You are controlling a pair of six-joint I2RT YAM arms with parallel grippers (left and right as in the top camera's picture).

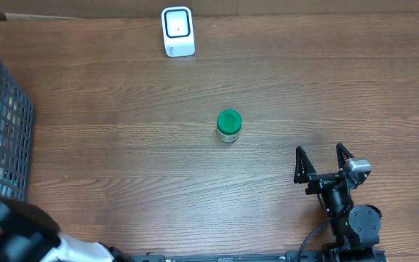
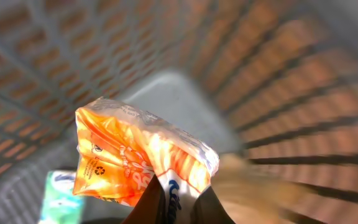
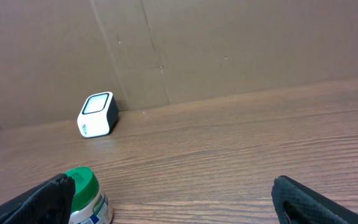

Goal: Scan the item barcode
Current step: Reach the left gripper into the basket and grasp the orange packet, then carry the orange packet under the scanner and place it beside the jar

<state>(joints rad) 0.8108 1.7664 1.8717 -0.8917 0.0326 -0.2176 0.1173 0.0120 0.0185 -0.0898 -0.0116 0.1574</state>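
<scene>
Left gripper [image 2: 178, 202] shut tight on the lower edge of an orange packet [image 2: 132, 155] – crinkly clear-and-orange plastic, inside the grey basket [image 1: 2, 124] at the left end of the counter [image 1: 122, 160]. Packet fans up and to the left from the fingers [image 2: 148, 205], long axis tilted along that diagonal, printed face with recycling marks toward the wrist camera. No barcode readable. Below it on the basket floor, a pale green-and-white pack [image 2: 61, 199]; blurred tan shape to the right, cannot tell what.

Right gripper [image 1: 319, 149] wide open, holding nothing, low at the near right of the counter, pointing toward the far edge. Scanner [image 1: 177, 31] upright at the far edge, well apart from the basket. Green-lidded bottle [image 1: 228, 126] standing mid-counter. Counter dark wood grain – brown cardboard wall [image 3: 229, 50] behind.
</scene>
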